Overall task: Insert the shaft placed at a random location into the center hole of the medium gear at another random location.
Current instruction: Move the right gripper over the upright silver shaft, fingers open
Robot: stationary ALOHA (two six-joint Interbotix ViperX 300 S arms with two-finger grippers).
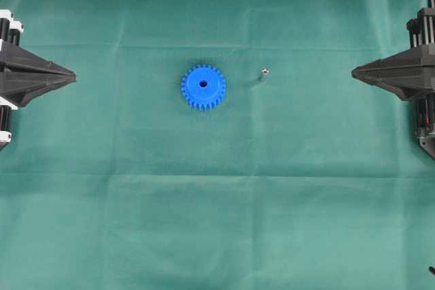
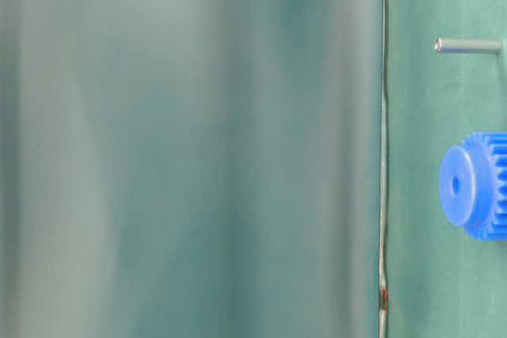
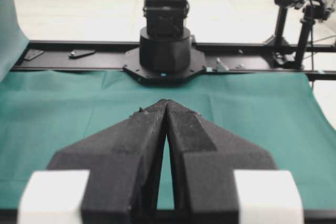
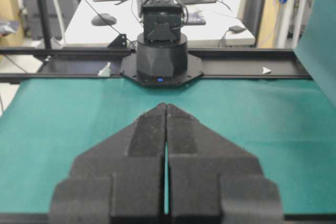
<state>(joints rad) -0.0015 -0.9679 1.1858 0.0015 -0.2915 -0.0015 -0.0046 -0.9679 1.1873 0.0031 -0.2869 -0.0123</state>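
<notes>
Blue medium gear lies flat mid-cloth; shaft stands just beside it. Left gripper and right gripper closed, empty. Recommend right gripper open, grasp shaft upright.

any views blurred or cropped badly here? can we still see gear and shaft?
Overhead: sharp, evenly lit, gear and shaft clear, apart on the cloth. Table-level: left two thirds a blurred grey-green smear; gear and shaft in focus but cut by the right edge. Wrist views: sharp on the closed left gripper and right gripper, bright washed-out background; neither part visible.
</notes>
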